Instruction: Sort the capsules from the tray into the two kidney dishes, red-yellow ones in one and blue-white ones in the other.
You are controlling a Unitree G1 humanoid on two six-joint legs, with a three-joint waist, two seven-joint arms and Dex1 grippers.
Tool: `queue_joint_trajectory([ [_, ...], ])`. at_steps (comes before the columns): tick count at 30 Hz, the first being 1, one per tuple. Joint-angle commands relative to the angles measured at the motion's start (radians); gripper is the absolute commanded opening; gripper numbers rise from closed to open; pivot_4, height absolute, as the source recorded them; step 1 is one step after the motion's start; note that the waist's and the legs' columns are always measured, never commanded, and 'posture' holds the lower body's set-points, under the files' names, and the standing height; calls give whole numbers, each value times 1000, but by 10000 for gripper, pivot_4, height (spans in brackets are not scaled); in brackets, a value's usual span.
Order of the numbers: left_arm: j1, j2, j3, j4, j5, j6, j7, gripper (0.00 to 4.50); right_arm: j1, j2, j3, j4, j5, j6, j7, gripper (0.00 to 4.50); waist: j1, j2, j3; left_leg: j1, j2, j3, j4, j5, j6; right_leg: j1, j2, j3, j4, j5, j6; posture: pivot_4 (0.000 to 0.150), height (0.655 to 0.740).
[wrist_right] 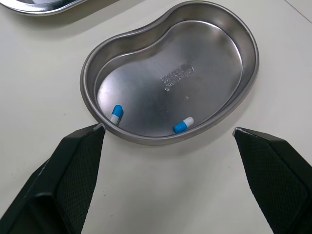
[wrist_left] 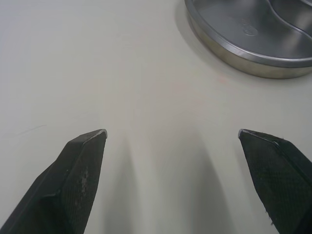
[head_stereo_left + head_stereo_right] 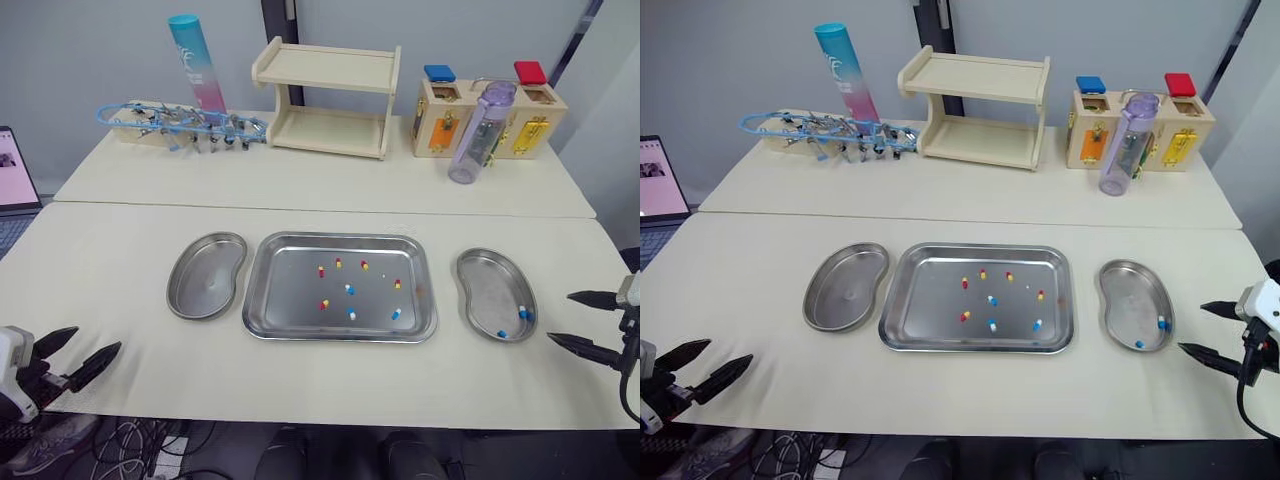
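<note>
Presently the left pincer [image 3: 98, 338] is held low over the near edge of the table [image 3: 120, 250], its two black fingers spread wide with nothing gripped between them. Ahead of it, and off toward the right pincer's side, the left kidney dish [image 3: 205, 280] is set flat on the table; only bare steel is seen inside it. From the left wrist, the rim of that dish is seen beyond the fingertips, apart from them, with plain tabletop under the gap.

The right pincer [image 3: 558, 317] is likewise released, its fingers parted and nothing grasped. Just ahead of its fingertips the right kidney dish [image 1: 195, 53] is placed, its near rim lying close before the gap. Two blue-white capsules [image 1: 116, 113] are lodged inside that dish, along the wall nearest the pincer, apart from one another.

Between the two pincers, and farther forward than either, the tray [image 3: 262, 300] is laid, flanked by a kidney dish on each side, with small gaps between. Scattered over its floor, five red-yellow capsules [image 3: 321, 270] and three loose blue-white capsules [image 3: 349, 290] are counted, none touching another. The red-yellow ones are found mostly in the tray's far half; two of the loose blue-white ones are lying toward the edge nearer the pincers.
</note>
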Motion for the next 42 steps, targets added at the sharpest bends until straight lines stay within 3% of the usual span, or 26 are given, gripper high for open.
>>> queue_joint_trajectory([
  [1, 19, -6, 21, -43, 0, -7, 13, 45000, 5, -24, -3, 15, -3, -29, 25, 44626, 1, 0, 0, 0, 0, 0, 0, 0, 0, 0, 0, 0, 0, 0, 0, 1500, 7400],
  [16, 88, -19, 52, -138, -36, 88, 45, 45000, 6, -40, -7, 18, -4, -109, 66, 44626, 0, 0, 0, 0, 0, 0, 0, 0, 0, 0, 0, 0, 0, 0, 0, 1500, 7400],
  [26, 31, -41, 8, -160, -34, 153, 69, 45000, 86, -18, -27, -259, 84, -71, 130, 44626, 2, 0, 0, 0, 0, 0, 0, 0, 0, 0, 0, 0, 0, 0, 0, 1500, 7400],
  [33, 27, -42, -1, -197, -37, 174, 60, 45000, 9, 154, 202, -560, 165, 33, -98, 44626, -1, -3, -2, 0, 1, 0, 0, 0, 0, 0, 1, 0, 1, 0, 0, 1500, 7400],
  [38, 42, -19, -8, -295, -28, 148, 14, 45000, -57, 331, 430, -516, 44, 7, -268, 44626, 1, -6, -4, 0, 1, -1, 0, 0, 0, 0, 1, -1, 1, 0, 0, 1500, 7400],
  [42, 19, -2, -63, -495, -68, 230, 8, 45000, -27, 381, 484, -522, 8, 5, -326, 44626, 11, -7, -4, 0, 0, -1, 0, 0, 0, 0, 0, -1, 0, 0, 0, 1500, 7400],
])
